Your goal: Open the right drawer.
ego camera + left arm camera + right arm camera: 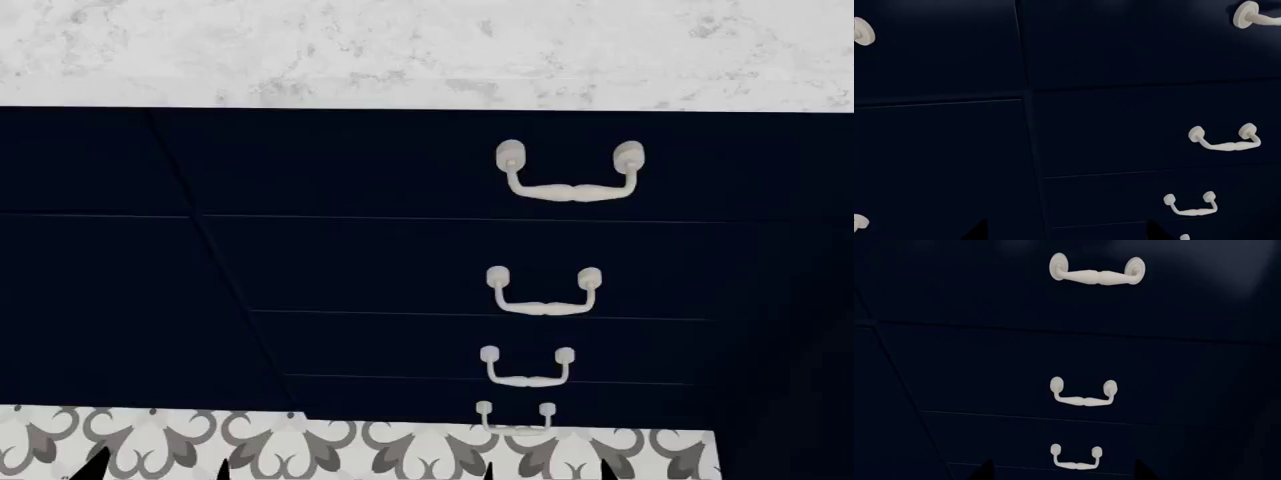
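The right drawer [347,165] is the top, wide navy front just under the counter, shut flush, with a cream-white bail handle [570,175]. It also shows in the right wrist view [974,285] with its handle [1097,272], and in the left wrist view [1134,45] with one knob of its handle [1253,15]. My left gripper [1066,232] is open and empty, facing the cabinet front to the left of the drawer stack. My right gripper [1064,471] is open and empty, facing the lower drawers, well below the top handle. Only dark fingertips [247,470] show low in the head view.
Three smaller shut drawers with like handles [543,292] stack below the top one. A plain navy door panel [94,300] stands to the left. A white marble counter [400,50] overhangs above. Grey patterned floor tiles [334,445] lie at the cabinet's foot.
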{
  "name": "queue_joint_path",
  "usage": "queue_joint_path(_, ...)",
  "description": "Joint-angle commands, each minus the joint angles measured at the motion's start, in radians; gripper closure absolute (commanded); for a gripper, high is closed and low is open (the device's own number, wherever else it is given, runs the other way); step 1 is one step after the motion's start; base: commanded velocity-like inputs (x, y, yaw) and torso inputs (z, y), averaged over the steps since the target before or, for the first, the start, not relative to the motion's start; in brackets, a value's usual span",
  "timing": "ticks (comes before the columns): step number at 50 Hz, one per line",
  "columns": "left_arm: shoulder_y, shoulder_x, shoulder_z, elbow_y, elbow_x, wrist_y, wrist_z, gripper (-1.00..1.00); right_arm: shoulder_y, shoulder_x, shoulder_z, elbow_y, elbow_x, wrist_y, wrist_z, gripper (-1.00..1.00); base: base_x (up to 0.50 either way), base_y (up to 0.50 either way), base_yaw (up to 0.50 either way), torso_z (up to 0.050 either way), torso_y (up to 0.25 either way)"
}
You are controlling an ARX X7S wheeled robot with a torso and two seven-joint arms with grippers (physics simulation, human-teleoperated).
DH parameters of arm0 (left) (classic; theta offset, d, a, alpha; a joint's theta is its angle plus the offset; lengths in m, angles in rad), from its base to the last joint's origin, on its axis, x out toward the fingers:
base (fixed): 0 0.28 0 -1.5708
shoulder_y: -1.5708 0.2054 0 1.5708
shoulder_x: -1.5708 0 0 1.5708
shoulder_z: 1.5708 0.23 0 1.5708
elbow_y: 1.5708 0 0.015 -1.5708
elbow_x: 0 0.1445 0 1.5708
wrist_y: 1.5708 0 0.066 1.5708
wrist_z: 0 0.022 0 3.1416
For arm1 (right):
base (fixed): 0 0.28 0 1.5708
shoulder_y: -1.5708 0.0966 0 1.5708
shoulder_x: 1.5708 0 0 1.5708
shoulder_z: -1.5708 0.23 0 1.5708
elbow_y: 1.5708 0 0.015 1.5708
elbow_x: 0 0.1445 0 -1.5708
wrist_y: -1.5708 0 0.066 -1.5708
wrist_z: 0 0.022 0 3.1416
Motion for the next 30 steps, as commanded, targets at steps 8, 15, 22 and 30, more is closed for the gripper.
queue_joint_path(8,-0.002,-0.004,0.004,0.001,-0.006,-0.002,-0.015,-1.00,-0.001,0.007,-0.004,0.001,0.013,-0.020,0.003,-1.00,0.20,-0.08,0.00,0.000,0.000)
queue_joint_path(15,-0.003,-0.006,0.007,0.002,-0.008,-0.004,-0.018,-1.00,0.001,0.010,-0.010,0.002,0.011,-0.023,0.004,-1.00,0.20,-0.07,0.00,0.000,0.000)
queue_joint_path(22,-0.004,-0.009,0.010,0.001,-0.013,-0.003,-0.019,-1.00,0.002,0.013,-0.016,0.005,0.011,-0.025,0.003,-1.00,0.20,0.00,0.00,0.000,0.000)
queue_joint_path(30,-0.005,-0.011,0.013,-0.001,-0.014,-0.004,-0.023,-1.00,0.001,0.015,-0.021,-0.001,0.013,-0.020,0.007,-1.00,0.21,0.00,0.00,0.000,0.000)
